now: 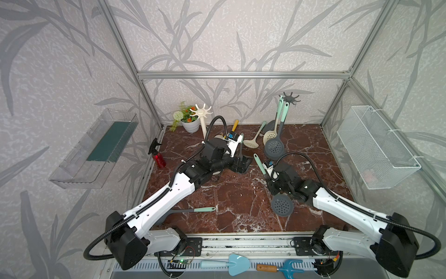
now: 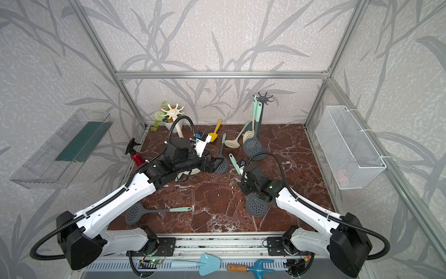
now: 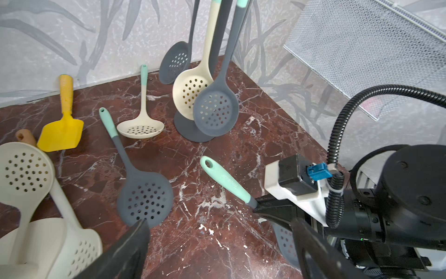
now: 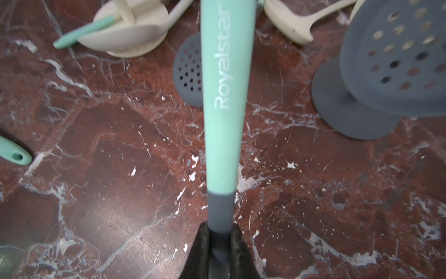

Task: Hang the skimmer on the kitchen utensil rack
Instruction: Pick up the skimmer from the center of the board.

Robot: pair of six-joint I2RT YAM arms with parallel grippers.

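My right gripper (image 1: 267, 174) (image 4: 220, 239) is shut on the dark shaft of a grey skimmer (image 1: 282, 205) (image 2: 257, 205). Its mint handle (image 4: 224, 96) (image 3: 224, 181) points toward the back, and the perforated head hangs in front of the wrist. The dark grey utensil rack (image 1: 290, 97) (image 3: 190, 130) stands at the back right, with three skimmers hanging on it. My left gripper (image 2: 210, 165) (image 3: 219, 251) is open above the marble, beside another grey skimmer (image 3: 144, 198) lying flat. A white rack (image 1: 202, 112) stands at the back left.
A cream skimmer (image 1: 252, 142) and a yellow trowel (image 2: 214, 134) lie near the back. One more grey skimmer (image 2: 135, 213) lies front left. A red spray bottle (image 1: 159, 158) and a flower pot (image 1: 190, 123) stand left. A wire basket (image 1: 376, 145) hangs on the right wall.
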